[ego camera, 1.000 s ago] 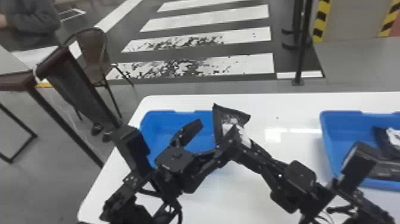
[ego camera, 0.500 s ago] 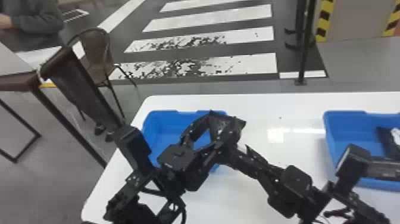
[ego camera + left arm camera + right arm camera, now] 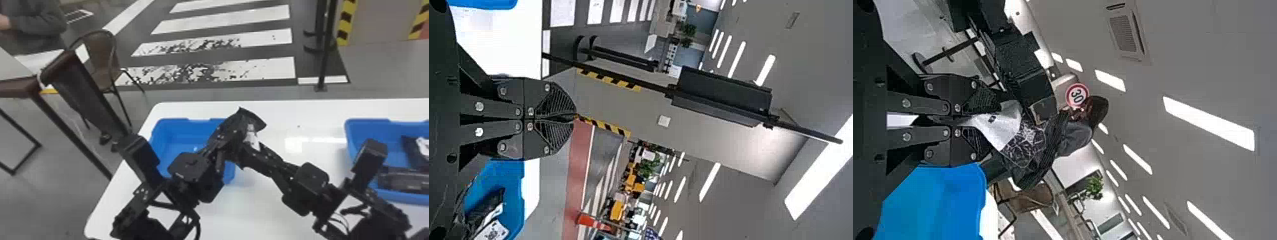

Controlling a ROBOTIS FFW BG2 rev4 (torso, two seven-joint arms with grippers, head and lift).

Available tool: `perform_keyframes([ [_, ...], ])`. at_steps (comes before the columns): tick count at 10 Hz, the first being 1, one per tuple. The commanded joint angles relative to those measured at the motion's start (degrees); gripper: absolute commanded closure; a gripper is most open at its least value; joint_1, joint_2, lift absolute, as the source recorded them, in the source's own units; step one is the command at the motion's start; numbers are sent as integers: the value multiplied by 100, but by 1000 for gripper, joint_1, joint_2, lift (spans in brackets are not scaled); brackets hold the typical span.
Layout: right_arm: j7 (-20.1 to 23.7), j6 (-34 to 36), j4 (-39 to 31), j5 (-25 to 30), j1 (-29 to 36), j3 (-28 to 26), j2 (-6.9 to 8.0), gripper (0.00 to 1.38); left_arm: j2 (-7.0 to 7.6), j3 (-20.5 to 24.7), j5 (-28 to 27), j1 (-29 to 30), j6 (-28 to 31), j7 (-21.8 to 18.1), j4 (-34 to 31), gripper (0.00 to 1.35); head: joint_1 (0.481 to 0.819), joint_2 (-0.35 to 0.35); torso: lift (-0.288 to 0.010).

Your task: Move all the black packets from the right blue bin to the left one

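The white bench (image 3: 261,220) runs below both end effectors. The left bin (image 3: 178,137) is under the two tips, and the right bin (image 3: 367,129) is well off to the right of both. The left arm (image 3: 188,166) leans in from its side and the right arm (image 3: 311,180) reaches across, so their ends meet near the left bin's inner edge.

The big change is in the left end effector (image 3: 574,117). It was wide apart a moment ago, and now its fingers are together, with nothing seen between them. The right end effector (image 3: 989,119) is clamped on a black packet (image 3: 1025,145), which sticks out past its tips, up above the bin. So the packet is near its new home but not in it. If this was meant as a pass, it looks like a miss. The right one should let go only over the bin.

One more packet (image 3: 423,146) lies in the right bin, far from both tips.
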Motion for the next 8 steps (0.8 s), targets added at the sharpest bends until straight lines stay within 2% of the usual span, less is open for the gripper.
perform_keyframes([
  [1,-31,-15,11,60,-189,102,17,1082,13,-59,-106,-15,-15,18,-32,1220,695,285,-140],
  [3,-57,-15,11,26,-217,148,17,1082,13,-82,-163,181,-564,264,-130,1220,695,293,-140],
  [4,-57,-1,25,-146,-203,148,8,1032,4,-71,-163,280,-662,414,-229,1223,695,304,-140],
  [5,-57,13,39,-431,-133,159,17,688,-14,-25,-186,322,-648,449,-271,1223,695,317,-140],
  [6,-49,126,39,-523,-91,159,8,237,-49,89,-277,336,-704,458,-285,1223,695,324,-140],
  [7,4,280,-3,-580,-48,114,8,-1,-93,249,-460,350,-774,484,-285,1223,695,327,-140],
  [8,66,351,-17,-603,36,-23,8,13,-137,421,-746,336,-859,572,-271,1223,695,347,-140],
])
